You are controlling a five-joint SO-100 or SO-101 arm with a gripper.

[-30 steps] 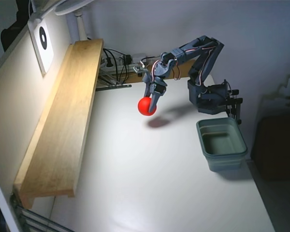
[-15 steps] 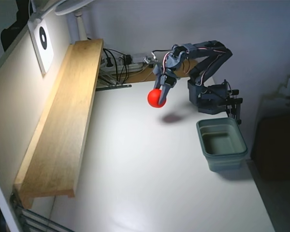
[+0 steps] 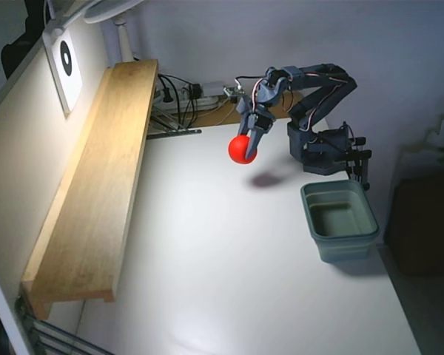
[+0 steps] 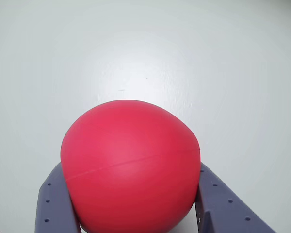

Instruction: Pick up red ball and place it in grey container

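The red ball (image 3: 242,149) hangs in the air above the white table, held by my gripper (image 3: 246,144), which is shut on it. In the wrist view the red ball (image 4: 131,167) fills the lower middle, squeezed between two blue-grey fingers (image 4: 53,199); my gripper (image 4: 131,204) has only bare table beneath it. The grey container (image 3: 339,220) stands on the table at the right of the fixed view, well to the right of and nearer than the ball. It looks hollow with nothing inside.
A long wooden shelf (image 3: 96,177) runs along the left wall. Cables and a power strip (image 3: 189,100) lie at the back beside the arm's base (image 3: 322,151). The table's right edge (image 3: 388,274) passes just beyond the container.
The gripper has carried the ball up and to the right, away from the table surface; over the last half second it moved only slightly. The container has not moved.
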